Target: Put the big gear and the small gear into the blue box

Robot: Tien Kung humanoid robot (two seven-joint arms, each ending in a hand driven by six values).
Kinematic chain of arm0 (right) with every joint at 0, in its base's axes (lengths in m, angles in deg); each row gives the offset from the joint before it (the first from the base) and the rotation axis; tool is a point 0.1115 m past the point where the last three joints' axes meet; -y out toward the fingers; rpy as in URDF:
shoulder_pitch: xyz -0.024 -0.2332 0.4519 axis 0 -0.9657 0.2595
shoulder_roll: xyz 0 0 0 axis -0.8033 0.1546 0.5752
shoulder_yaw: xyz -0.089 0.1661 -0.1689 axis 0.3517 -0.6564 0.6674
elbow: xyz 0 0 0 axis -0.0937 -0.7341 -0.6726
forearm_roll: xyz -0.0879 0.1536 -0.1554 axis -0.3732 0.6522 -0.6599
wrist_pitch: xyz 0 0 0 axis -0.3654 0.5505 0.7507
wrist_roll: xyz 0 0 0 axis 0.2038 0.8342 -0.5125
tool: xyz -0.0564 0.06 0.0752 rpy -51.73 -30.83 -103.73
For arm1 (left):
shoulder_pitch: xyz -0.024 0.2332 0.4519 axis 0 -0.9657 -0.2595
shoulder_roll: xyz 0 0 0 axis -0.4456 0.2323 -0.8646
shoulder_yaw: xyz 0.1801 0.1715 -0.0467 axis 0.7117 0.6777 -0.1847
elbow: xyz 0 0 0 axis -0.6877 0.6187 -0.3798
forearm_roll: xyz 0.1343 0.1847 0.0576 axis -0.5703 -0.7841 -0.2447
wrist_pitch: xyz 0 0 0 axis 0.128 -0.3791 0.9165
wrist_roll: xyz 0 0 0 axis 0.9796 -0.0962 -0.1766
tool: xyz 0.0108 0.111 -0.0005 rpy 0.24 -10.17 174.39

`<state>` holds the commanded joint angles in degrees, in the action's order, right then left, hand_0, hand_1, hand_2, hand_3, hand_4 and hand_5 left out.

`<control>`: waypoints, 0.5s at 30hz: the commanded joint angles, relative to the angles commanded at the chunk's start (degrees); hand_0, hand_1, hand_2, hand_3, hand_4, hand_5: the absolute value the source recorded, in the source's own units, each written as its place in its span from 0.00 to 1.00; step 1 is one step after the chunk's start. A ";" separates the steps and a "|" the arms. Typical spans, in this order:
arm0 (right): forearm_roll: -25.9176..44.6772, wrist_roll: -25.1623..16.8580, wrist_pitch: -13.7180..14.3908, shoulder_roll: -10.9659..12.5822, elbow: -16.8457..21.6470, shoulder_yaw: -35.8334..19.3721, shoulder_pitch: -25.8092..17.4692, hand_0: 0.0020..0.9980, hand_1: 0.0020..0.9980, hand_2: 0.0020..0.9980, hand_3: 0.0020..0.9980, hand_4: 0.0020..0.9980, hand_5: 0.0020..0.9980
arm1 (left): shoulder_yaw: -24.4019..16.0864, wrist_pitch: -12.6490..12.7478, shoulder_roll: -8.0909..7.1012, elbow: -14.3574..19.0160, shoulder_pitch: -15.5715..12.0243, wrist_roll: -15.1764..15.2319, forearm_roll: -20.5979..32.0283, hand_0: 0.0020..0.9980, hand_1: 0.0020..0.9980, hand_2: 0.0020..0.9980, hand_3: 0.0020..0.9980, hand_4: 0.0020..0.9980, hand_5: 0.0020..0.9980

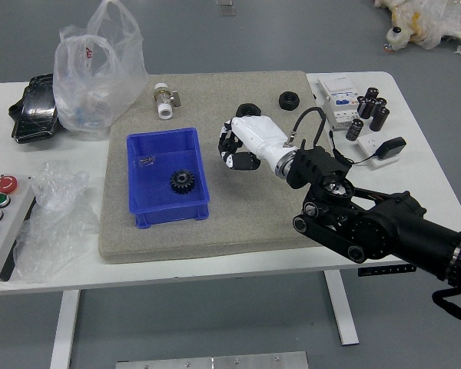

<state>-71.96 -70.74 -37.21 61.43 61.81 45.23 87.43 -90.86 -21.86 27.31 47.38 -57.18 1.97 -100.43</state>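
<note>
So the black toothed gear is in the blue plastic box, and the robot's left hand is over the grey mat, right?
Almost: the head view shows the robot's right hand over the grey mat, not its left. The black toothed gear is in the blue plastic box, just as you said.

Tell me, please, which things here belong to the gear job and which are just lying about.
For the job:
blue box
black gear inside it
right hand, its fingers apparently round a dark part, probably the other gear

Just lying about:
two black rings
valve
plastic bags
button panel
black cylinders
</note>
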 joint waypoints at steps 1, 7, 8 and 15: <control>-0.31 0.01 -0.01 -0.36 0.92 0.40 0.26 0.56 0.50 0.34 0.42 0.05 0.00 | 0.01 0.00 -0.01 0.00 0.01 0.00 -0.01 0.70 0.68 0.67 0.80 0.70 0.49; 1.67 0.35 -1.44 -2.81 5.54 2.59 1.09 0.59 0.54 0.46 0.48 0.13 0.00 | -0.01 -0.04 -0.06 0.03 0.00 -0.04 -0.09 0.70 0.68 0.67 0.80 0.71 0.50; 2.30 0.37 -1.69 -3.02 5.86 2.82 1.15 0.60 0.59 0.55 0.55 0.20 0.03 | -0.06 -0.05 -0.07 0.04 -0.02 -0.09 -0.15 0.70 0.68 0.67 0.80 0.71 0.50; 4.70 0.01 -2.40 -3.85 5.43 5.04 1.42 0.68 0.67 0.66 0.66 0.25 0.18 | -0.21 -0.10 -0.13 0.05 -0.02 -0.18 -0.41 0.70 0.68 0.67 0.80 0.71 0.51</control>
<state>-67.27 -70.72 -39.61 57.58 67.24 50.28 88.85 -91.07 -21.96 27.18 47.44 -57.20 1.79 -100.85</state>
